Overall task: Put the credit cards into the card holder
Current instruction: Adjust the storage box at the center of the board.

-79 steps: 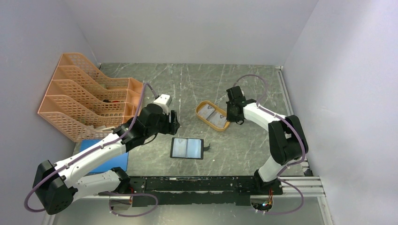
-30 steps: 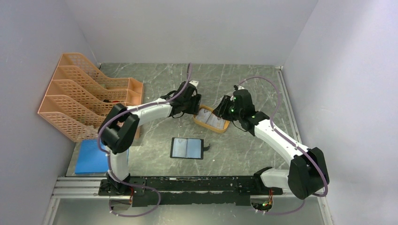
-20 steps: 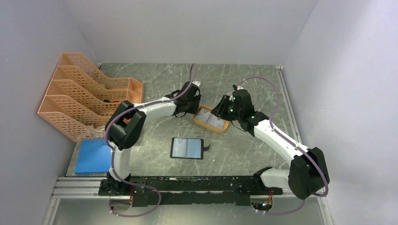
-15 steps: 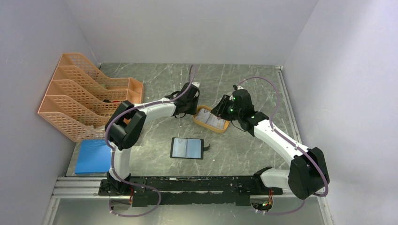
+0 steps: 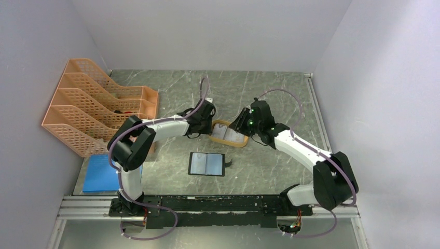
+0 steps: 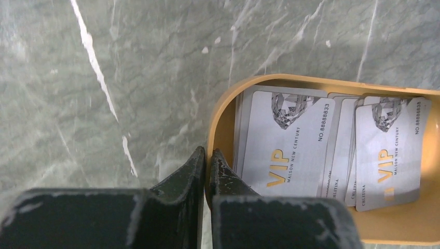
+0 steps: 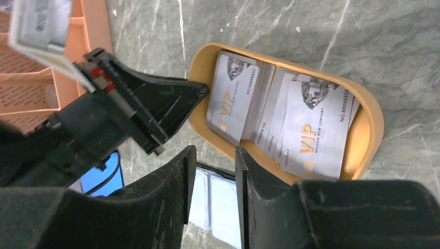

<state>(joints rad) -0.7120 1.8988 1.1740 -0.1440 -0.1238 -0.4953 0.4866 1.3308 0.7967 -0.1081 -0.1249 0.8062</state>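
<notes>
Card holder (image 5: 207, 164): lies open and flat on the counter (image 5: 270, 88), nearest the arm bases, inner pockets up, apart from both arms.
Blue pad (image 5: 106, 174): flat at the near left.
Orange tray (image 6: 228, 109): just beyond the card holder.
Credit cards (image 6: 290, 140): lie in the tray in two overlapping stacks, printed faces up.
Left fingers (image 6: 201, 165): pressed together, pinching the tray's end rim.
Right fingers (image 5: 239, 125): spread, nothing between them, held over the tray's other end.
Orange file rack (image 5: 98, 106): far left.
</notes>
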